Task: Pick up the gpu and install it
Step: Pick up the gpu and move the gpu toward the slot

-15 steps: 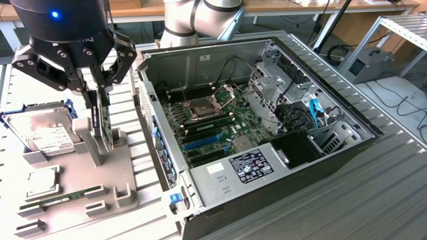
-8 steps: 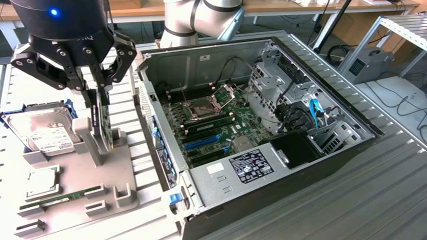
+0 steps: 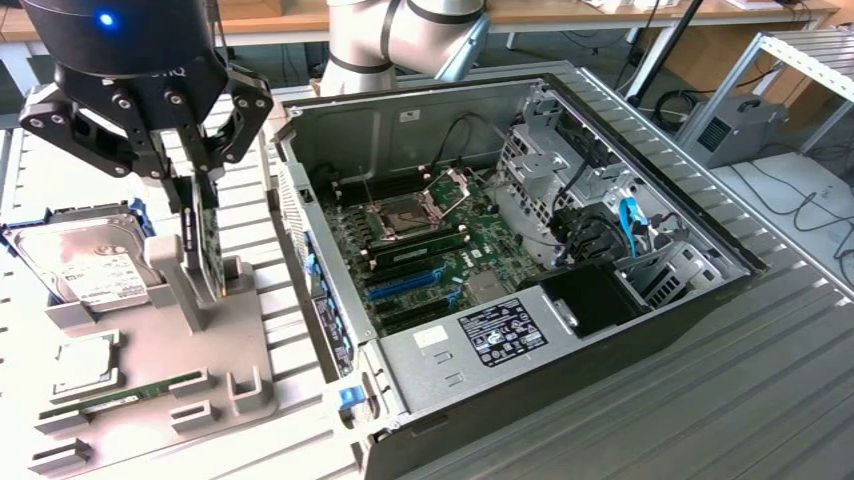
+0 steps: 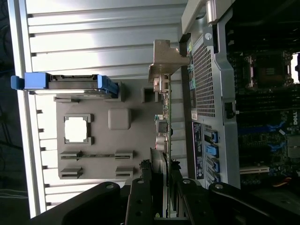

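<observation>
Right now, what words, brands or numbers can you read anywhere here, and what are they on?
"iQ": the end of a brand name, on the body of the gripper.
"DELL": sideways, on the motherboard.
Power supply label: too small to read.
Hard drive label: too small to read.

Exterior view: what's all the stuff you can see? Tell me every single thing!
table: one, silver, ribbed, under everything
computer case: one, black and grey, open, from the middle to the exterior view's right
motherboard: one, green, inside the computer case
holder tray: one, grey, at the exterior view's left
hard drive: one, silver with a white label, on the holder tray
gpu: one, dark, held upright above the holder tray
processor chip: one, silver, lying in the holder tray
RAM stick: one, green, lying in the holder tray
robot arm: one, grey, behind the computer case
claw: one, black, closed on the gpu's top
</observation>
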Action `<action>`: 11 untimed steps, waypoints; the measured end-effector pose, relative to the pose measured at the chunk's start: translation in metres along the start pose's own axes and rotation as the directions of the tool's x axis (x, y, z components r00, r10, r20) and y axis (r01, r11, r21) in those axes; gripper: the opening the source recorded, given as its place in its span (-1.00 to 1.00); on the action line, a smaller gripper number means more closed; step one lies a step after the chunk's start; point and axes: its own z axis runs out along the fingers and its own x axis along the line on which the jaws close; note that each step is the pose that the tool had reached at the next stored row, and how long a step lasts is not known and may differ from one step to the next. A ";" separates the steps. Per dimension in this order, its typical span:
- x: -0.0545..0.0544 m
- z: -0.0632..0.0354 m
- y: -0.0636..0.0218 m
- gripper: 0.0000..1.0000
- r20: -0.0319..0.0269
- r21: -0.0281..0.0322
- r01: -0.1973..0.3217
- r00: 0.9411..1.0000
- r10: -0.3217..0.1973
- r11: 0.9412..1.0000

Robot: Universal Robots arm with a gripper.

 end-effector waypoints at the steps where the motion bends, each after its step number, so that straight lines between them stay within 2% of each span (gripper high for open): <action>1: 0.000 -0.0002 0.0000 -0.48 0.000 0.000 0.000 1.000 0.000 1.000; 11: 0.000 -0.0028 0.0001 -0.48 0.000 0.000 0.000 1.000 0.000 1.000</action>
